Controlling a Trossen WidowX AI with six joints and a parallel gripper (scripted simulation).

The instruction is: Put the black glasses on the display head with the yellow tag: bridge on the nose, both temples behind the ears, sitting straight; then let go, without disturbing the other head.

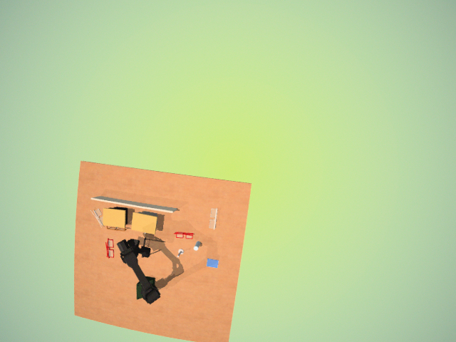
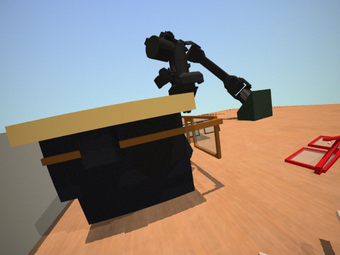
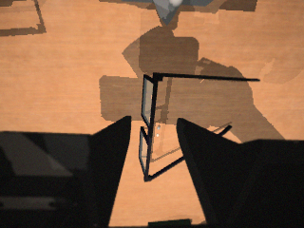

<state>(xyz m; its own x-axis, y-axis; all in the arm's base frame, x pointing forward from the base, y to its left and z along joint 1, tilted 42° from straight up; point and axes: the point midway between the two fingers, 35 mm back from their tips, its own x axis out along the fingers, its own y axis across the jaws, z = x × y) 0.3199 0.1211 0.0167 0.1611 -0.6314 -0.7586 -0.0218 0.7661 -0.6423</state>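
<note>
an eyewear display bench: block heads (image 1: pixel 115 216), several glasses (image 1: pixel 183 234) on a wooden table (image 1: pixel 206 294)

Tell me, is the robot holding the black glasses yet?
No, in the wrist view the black glasses lie on the table below the gripper, whose fingers stand apart around nothing.

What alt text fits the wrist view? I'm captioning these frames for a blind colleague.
Black glasses lie on the wooden table below the robot's hand, whose two dark fingers stand part open on either side of the frame, holding nothing. The temples are unfolded, pointing right.
</note>
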